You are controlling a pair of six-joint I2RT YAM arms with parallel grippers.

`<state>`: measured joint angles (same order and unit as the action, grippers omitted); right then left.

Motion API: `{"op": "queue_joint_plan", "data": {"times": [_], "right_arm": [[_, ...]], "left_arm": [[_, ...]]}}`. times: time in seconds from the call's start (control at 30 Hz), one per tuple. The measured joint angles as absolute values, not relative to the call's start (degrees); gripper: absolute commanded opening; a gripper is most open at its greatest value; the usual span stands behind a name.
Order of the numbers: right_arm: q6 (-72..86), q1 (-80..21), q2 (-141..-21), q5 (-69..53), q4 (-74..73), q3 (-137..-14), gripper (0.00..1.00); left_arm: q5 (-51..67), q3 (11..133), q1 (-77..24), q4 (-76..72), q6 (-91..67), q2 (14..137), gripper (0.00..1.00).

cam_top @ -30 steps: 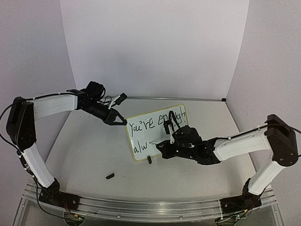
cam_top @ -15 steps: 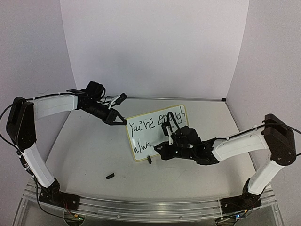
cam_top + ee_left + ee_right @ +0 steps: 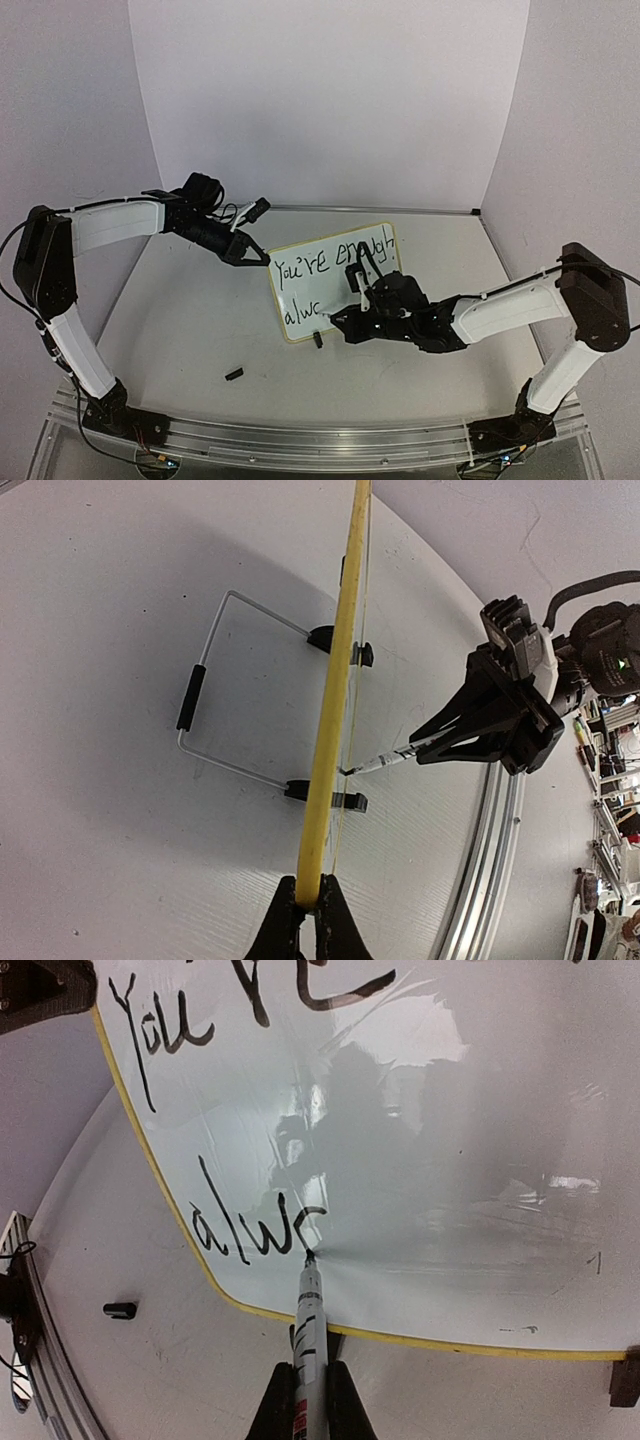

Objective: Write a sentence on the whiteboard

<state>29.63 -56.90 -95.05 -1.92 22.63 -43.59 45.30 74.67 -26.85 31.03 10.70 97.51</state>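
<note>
The whiteboard (image 3: 308, 291) stands tilted on the table, edge-on in the left wrist view as a yellow rim (image 3: 335, 680). My left gripper (image 3: 262, 258) is shut on its upper left rim (image 3: 311, 900). The sentence (image 3: 320, 263) reads "You're enough" on top, with "alw" and a partial letter (image 3: 250, 1230) below. My right gripper (image 3: 342, 322) is shut on a white marker (image 3: 309, 1325). The marker's black tip touches the board at the end of the latest stroke. The right arm covers the board's lower right part in the top view.
A small black marker cap (image 3: 234, 374) lies on the table in front of the board, left of the right arm. The board's wire stand (image 3: 205, 700) and black clip feet (image 3: 333, 799) rest behind and under it. An aluminium rail (image 3: 320, 440) runs along the near edge.
The right gripper shifted slightly with the marker, and a new curved stroke now follows "alw" on the second line. The left arm and the board have stayed put.
</note>
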Motion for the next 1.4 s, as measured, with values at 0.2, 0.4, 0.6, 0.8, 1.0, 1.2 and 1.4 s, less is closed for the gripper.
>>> {"op": "queue_joint_plan", "data": {"times": [0.2,0.4,0.6,0.8,1.0,1.2,1.4], "right_arm": [[29.58,-56.93,-94.74,-1.03,22.64,-43.6,0.0],[29.54,-56.9,-94.04,0.3,22.81,-43.62,0.0],[29.47,-56.89,-93.47,1.27,22.93,-43.62,0.0],[29.52,-56.86,-93.3,1.77,23.1,-43.62,0.0],[29.85,-56.86,-93.32,1.45,23.09,-43.61,0.0],[30.49,-56.88,-94.21,0.2,23.45,-43.36,0.0],[31.06,-56.88,-94.35,-0.37,23.57,-42.94,0.0]], "left_arm": [[45.3,74.67,-26.85,31.03,10.68,97.51,0.0],[45.3,74.67,-26.85,31.03,10.7,97.51,0.0],[45.31,74.67,-26.85,31.03,10.7,97.51,0.0],[45.31,74.67,-26.85,31.03,10.7,97.51,0.0],[45.3,74.67,-26.85,31.03,10.72,97.51,0.0],[45.3,74.67,-26.85,31.03,10.68,97.51,0.0],[45.3,74.67,-26.85,31.03,10.68,97.51,0.0]]}}
